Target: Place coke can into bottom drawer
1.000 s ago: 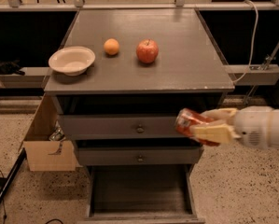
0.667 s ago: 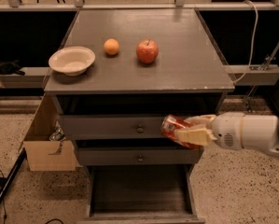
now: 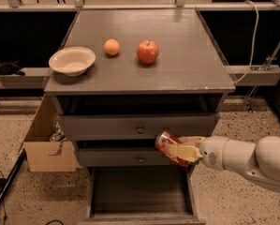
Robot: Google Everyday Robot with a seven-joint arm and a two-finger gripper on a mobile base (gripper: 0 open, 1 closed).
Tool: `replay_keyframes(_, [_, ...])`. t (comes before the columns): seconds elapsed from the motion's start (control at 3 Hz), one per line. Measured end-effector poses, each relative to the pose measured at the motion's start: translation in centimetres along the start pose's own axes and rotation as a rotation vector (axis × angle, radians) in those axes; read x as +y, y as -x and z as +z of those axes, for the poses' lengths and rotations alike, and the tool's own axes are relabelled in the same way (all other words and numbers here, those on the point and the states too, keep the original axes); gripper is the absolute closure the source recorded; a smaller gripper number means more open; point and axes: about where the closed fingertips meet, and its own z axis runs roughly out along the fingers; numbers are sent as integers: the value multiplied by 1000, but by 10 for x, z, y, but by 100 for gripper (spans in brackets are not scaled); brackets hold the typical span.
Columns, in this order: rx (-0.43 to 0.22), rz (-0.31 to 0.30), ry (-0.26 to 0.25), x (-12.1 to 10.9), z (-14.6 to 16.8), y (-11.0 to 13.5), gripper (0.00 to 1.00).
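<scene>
- We see the end effector clenched on the coke can, with a pale finger pressed across the can's side. The can is tilted, one silvery end turned up and to the left
- We take the bottom drawer as our mark. The can hangs above it, toward its right side, level with the lower knobbed drawer front that sits just over it — not yet down inside
- The bottom drawer is pulled out, and as far as we can see nothing lies on its dark floor
- The white arm reaches in from the right of the bottom drawer, higher than its grey side walls
- As we judge it, the first part is done: the can is gripped, the drawer is open, and the can has been carried close above the drawer
- From this one view we cannot tell whether the can is truly over the floor or a little in front of it
- What is left, in our judgement, is to lower the can between the side walls, rest it on the floor, release it and draw the arm clear
- Well above the bottom drawer, the worktop carries a bowl, an orange and an apple — none of them part of this job
- A cardboard box stands up and to the left of the bottom drawer
</scene>
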Motion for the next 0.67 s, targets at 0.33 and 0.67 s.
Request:
replay_keyframes(0.33, [-8,55,-10,-10,20,-22,100])
replay_keyframes(0.67, [-11,51,-9,-8,19,-19,100])
